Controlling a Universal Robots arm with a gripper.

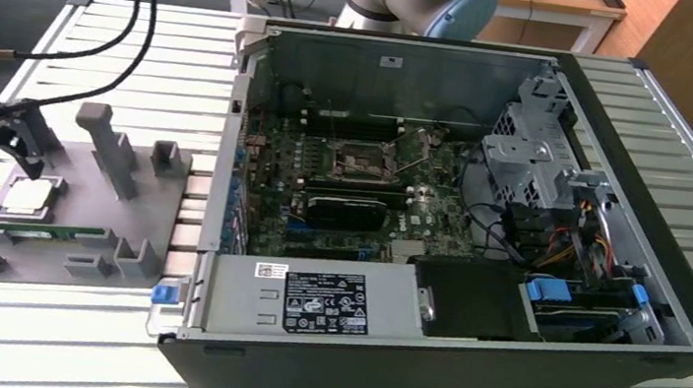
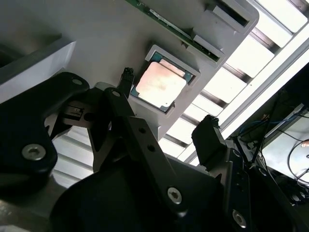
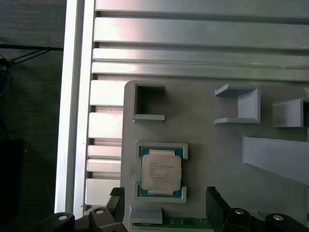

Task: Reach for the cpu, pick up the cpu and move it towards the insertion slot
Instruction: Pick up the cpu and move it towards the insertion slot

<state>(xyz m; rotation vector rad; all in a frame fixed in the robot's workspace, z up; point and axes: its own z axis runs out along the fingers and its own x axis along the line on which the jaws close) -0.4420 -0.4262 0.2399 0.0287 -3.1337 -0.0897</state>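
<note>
A silver table made of long metal slats holds everything. A flat grey tray lies on it, and a big open computer case sits just beside the tray, on the exterior view's right.

The cpu lies flat in a square pocket in the tray, shiny side up. Both wrist views show it in that pocket too. A long green memory stick lies in the tray just beside the cpu's pocket. Some grey posts stand up from the tray, on the side of the cpu nearer the case.

The gripper hangs right over the tray, close above the cpu. Its two black fingers are spread wide apart. In the first wrist view the gripper has one finger on each side of the cpu's pocket, and the gap is wider than the cpu. Nothing is held between them. No finger presses on the cpu. The tips do not touch the tray.

The insertion slot is well apart from the tray, down inside the case on the green board. It is a dark square with a shiny frame.

Black cables hang over the table above the tray.
</note>
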